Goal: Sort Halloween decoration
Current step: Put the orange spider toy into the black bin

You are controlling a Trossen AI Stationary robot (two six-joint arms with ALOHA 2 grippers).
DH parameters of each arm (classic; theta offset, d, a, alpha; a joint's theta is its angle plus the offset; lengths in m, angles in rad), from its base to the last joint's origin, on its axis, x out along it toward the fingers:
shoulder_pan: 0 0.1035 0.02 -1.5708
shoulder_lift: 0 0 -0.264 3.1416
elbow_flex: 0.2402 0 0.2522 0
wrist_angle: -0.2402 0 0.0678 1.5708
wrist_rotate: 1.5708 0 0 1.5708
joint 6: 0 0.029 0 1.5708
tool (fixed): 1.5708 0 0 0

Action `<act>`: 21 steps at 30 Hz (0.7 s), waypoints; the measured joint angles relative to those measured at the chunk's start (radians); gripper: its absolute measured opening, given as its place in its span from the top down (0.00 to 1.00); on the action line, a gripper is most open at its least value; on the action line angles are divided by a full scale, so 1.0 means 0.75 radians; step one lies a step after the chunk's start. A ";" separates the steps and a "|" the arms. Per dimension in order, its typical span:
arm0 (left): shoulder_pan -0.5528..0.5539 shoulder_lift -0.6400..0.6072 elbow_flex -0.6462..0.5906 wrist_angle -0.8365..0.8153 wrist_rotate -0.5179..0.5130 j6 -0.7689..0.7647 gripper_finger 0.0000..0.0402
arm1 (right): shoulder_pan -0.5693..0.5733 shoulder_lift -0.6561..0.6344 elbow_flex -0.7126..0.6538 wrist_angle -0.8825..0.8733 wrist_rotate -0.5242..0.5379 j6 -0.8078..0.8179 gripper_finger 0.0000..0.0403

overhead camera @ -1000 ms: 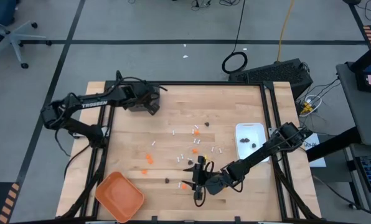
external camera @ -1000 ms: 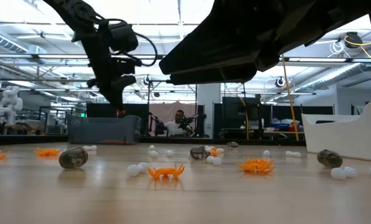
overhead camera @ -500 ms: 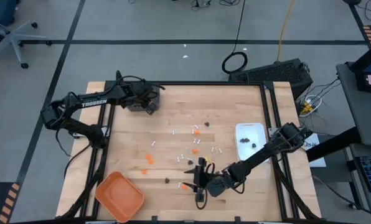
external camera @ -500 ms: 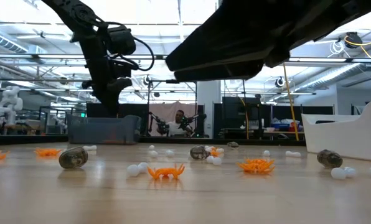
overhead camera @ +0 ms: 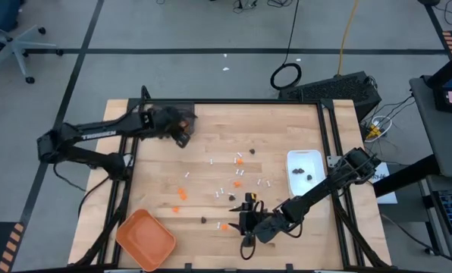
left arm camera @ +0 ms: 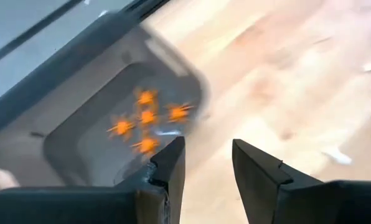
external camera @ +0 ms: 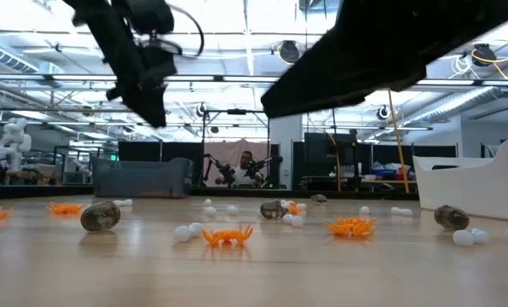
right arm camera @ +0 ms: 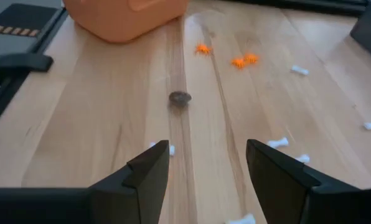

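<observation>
the left gripper [left arm camera: 207, 165], shut a second ago, now stands empty and part open over the grey bin [left arm camera: 79, 134] of orange bits [left arm camera: 147, 116], one evidently dropped, while the right gripper [right arm camera: 207, 163] waits half open above the worktop [overhead camera: 287, 136].

Robotics lab, ceiling strip lights [external camera: 237, 81], equipment benches, seated person [external camera: 245, 169], taped floor [overhead camera: 211, 51]
</observation>
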State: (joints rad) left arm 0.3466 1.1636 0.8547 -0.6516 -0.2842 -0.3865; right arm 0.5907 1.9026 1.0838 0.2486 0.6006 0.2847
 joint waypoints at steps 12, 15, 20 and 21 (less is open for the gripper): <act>-0.734 0.042 0.001 0.020 -0.314 -0.174 0.68 | -0.006 0.000 0.000 0.021 0.000 0.079 0.51; -0.856 0.096 0.001 0.019 -0.321 -0.176 0.68 | -0.006 0.000 0.000 0.021 0.000 0.093 0.51; -0.997 0.188 0.001 0.000 -0.276 -0.144 0.68 | -0.006 0.000 0.000 0.021 0.000 0.089 0.51; -1.016 0.203 0.001 -0.020 -0.246 -0.114 0.68 | -0.006 0.000 0.000 0.021 0.000 0.087 0.51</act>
State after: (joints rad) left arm -0.4156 1.3157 0.8551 -0.6668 -0.4689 -0.4717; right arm 0.5861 1.9026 1.0836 0.2646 0.6006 0.3500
